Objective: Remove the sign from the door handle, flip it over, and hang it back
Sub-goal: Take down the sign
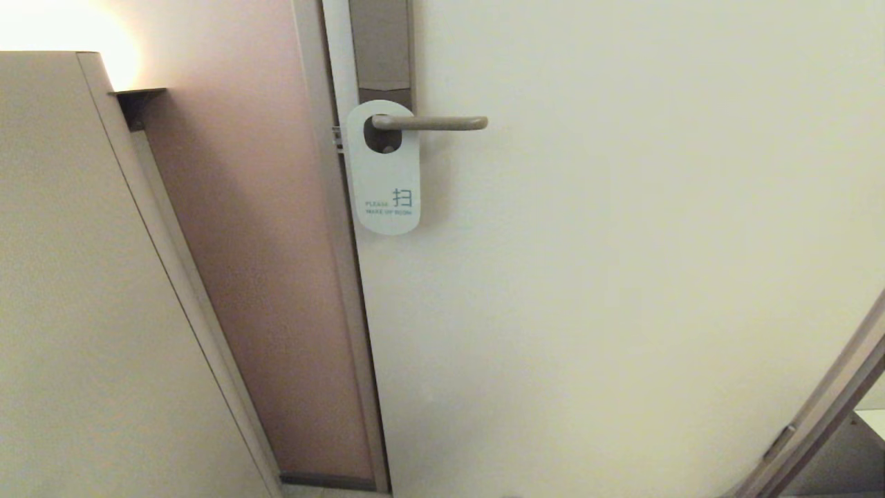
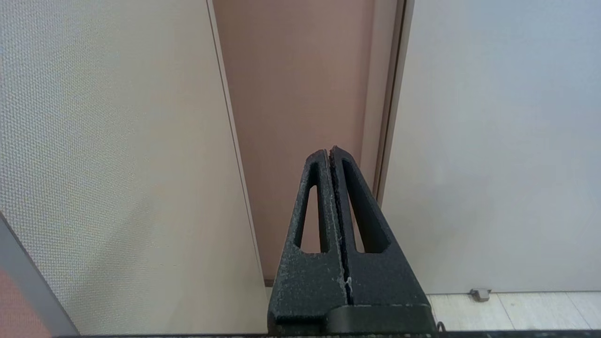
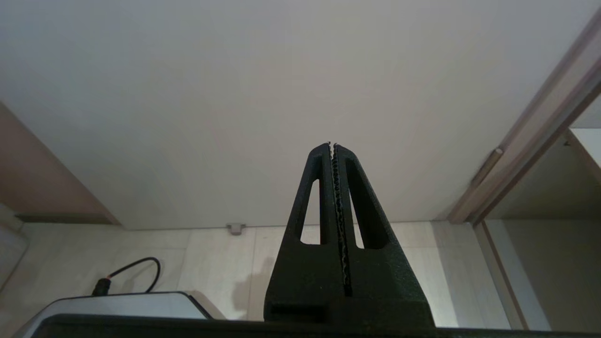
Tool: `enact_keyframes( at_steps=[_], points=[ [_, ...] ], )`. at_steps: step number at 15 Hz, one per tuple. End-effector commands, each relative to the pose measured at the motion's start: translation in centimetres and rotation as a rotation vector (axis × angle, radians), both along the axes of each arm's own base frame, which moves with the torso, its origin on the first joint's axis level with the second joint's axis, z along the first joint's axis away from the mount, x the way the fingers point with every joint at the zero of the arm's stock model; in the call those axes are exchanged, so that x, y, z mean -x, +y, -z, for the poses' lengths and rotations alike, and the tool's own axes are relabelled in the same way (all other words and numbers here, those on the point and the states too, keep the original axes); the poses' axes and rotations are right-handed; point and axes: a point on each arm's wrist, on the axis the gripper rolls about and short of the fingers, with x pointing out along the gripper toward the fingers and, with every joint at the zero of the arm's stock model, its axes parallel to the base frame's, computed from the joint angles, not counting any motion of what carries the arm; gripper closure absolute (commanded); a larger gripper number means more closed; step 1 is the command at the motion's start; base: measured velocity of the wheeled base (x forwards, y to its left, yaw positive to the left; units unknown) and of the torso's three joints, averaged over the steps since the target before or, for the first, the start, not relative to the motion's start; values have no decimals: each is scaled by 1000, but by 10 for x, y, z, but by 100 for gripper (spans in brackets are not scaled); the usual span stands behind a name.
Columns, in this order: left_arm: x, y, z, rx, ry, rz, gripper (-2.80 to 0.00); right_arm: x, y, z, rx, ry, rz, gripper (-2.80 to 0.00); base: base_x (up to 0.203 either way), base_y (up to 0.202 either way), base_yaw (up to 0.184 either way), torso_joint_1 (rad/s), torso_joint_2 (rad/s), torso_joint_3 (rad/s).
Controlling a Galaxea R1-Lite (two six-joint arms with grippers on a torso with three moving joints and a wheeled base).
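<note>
A pale door fills most of the head view, its left edge meeting a narrow frame beside a pinkish wall panel, with a beige cabinet side further left. A second frame edge slants across the lower right corner. The broad door face below and to the right of the hardware is bare. Near the door's left edge a tall grey-brown lock plate carries the handle, a slim lever pointing right. The sign hangs on the handle close to the plate, its oval hole around the lever's base, white face outward with "PLEASE MAKE UP ROOM" near its rounded lower end, lying flat against the door. Neither arm shows in the head view. The left gripper points toward the wall panel beside the door edge, fingers pressed together on nothing. The right gripper faces the lower door above a tiled floor, fingers likewise closed and empty.
</note>
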Motion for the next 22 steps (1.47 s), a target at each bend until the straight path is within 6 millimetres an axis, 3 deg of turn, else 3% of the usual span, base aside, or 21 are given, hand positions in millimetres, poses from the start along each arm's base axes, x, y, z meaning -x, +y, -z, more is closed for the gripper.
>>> enact_keyframes(
  at_steps=[1, 10, 22],
  points=[
    [0, 0, 0, 0, 2, 0, 0, 0, 0, 0, -1, 5, -21, 0, 0, 0, 0, 0, 0, 0],
    [0, 0, 0, 0, 2, 0, 0, 21, 0, 5, 15, -250, -89, 0, 0, 0, 0, 0, 0, 0],
    [0, 0, 0, 0, 2, 0, 0, 22, 0, 5, 10, -263, -88, 0, 0, 0, 0, 0, 0, 0]
  ],
)
